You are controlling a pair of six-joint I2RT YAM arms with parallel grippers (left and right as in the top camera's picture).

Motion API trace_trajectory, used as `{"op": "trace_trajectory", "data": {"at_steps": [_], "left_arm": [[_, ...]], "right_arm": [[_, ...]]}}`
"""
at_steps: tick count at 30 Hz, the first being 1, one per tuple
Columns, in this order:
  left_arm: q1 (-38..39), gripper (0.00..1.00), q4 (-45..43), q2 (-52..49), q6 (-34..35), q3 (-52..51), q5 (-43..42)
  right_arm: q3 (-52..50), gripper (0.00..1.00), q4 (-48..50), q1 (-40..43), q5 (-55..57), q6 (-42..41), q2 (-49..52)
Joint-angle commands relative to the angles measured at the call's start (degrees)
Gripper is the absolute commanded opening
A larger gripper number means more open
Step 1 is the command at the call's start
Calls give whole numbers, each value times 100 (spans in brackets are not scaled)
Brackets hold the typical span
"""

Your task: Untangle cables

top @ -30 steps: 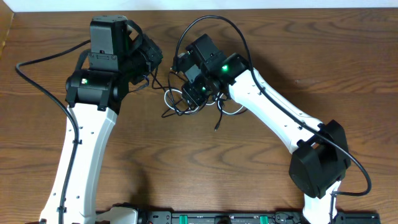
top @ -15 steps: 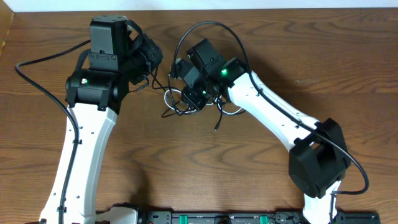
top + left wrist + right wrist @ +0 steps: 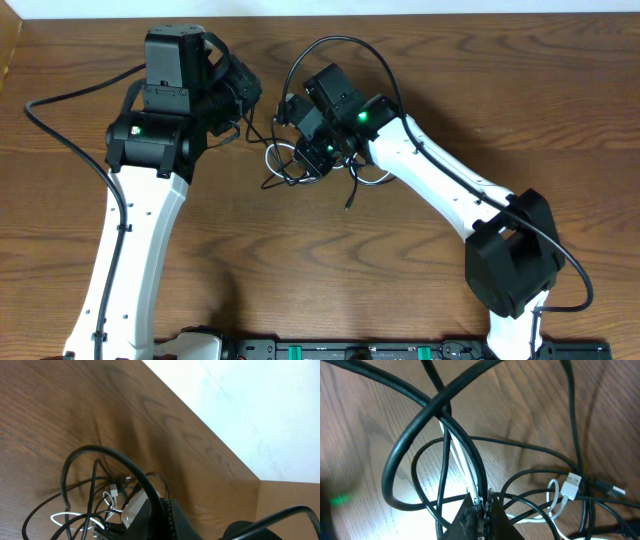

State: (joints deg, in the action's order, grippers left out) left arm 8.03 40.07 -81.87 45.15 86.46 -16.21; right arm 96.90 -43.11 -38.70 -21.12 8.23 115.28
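**Left tool (image 3: 243, 98) shut, right tool (image 3: 316, 150) pinching the cables (image 3: 283, 166)**

The left tool sits at the upper left of the tangle with its fingers pressed together. Whether a strand is caught between them cannot be told, though a thin black cord leads from beside it toward the heap. The cables lie on the table (image 3: 300, 260) in a loose knot between the two tools, just right of the left one and partly under the right one. The right tool comes down in the heap's middle. In its wrist view the fingertips (image 3: 470, 517) are closed on a white strand and a black one where they cross. The white cord (image 3: 554, 491) curls to the right of the tips, and its plug (image 3: 572, 481) lies on the wood apart from them. A thick black lead (image 3: 427, 412) arcs over the heap.
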Motion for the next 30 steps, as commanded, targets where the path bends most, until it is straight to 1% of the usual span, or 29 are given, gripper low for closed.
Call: {"op": "trace_trajectory", "data": {"at_steps": [1, 7, 11, 15, 18, 22, 26, 30], "left_arm": [[7, 8, 0, 52, -81, 66, 122], [7, 7, 151, 52, -146, 66, 584], [7, 7, 308, 52, -144, 66, 896], [7, 8, 396, 22, -168, 66, 970], [7, 7, 555, -35, -164, 63, 1296], [7, 8, 876, -208, -164, 61, 1740], [7, 7, 1084, -501, -164, 61, 1845], [7, 7, 1156, -772, -164, 59, 1843]], "right_arm": [[79, 1, -94, 42, -46, -52, -37], [208, 1, -221, 42, -42, -98, -155], [260, 1, -234, 44, 22, -306, -332], [264, 1, -227, 46, 70, -396, -511], [264, 1, -190, 46, 645, -975, -651], [264, 1, -177, 66, 1250, -1405, -979], [264, 1, -122, 177, 1718, -1906, -1451], [264, 1, -122, 433, 1991, -2024, -1982]]}}
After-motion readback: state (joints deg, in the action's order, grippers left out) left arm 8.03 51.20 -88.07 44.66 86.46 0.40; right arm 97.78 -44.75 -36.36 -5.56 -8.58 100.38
